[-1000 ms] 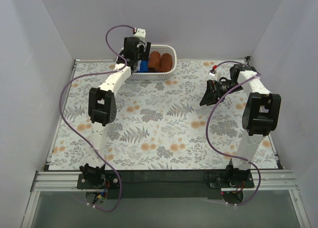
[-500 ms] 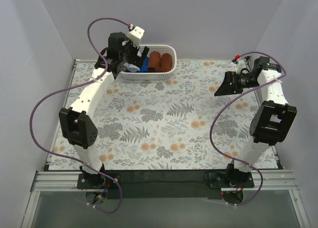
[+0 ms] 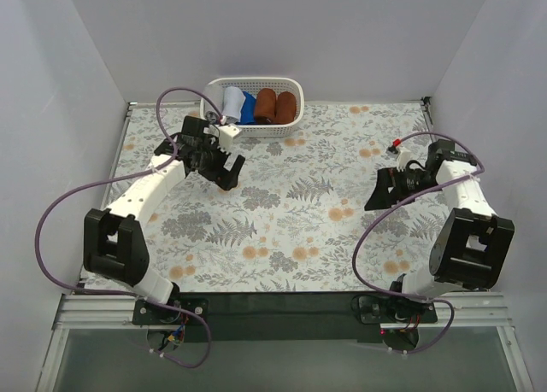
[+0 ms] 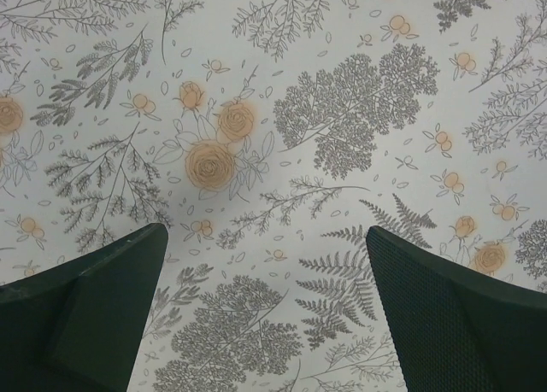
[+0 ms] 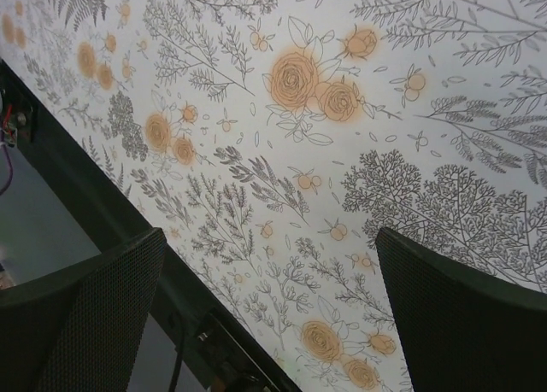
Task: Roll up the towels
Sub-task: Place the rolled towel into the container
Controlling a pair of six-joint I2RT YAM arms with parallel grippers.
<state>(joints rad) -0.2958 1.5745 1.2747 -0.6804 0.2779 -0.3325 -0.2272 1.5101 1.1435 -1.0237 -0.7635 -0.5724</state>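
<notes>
A pale blue-lavender towel (image 3: 231,98) lies rolled up at the left end of the white basket (image 3: 291,86) at the back of the table. My left gripper (image 3: 228,171) hangs open over the floral tablecloth, a little in front of the basket and apart from it. In the left wrist view the left gripper (image 4: 265,324) has only printed cloth between its fingers. My right gripper (image 3: 375,191) is open over the right side of the table. The right wrist view shows the right gripper (image 5: 269,315) empty too, above the cloth's near edge.
Beside the pale roll in the basket sit a bright blue cloth cylinder (image 3: 247,109) and two rust-brown cloth cylinders (image 3: 276,106). White walls close the table on three sides. A dark rail (image 5: 128,230) runs along the near edge. Purple cables (image 3: 60,213) loop off both arms.
My left gripper has opened, drawn back out of the basket and come down a little over the table, uncovering the pale roll. The right arm swung up and back, then came down nearer.
</notes>
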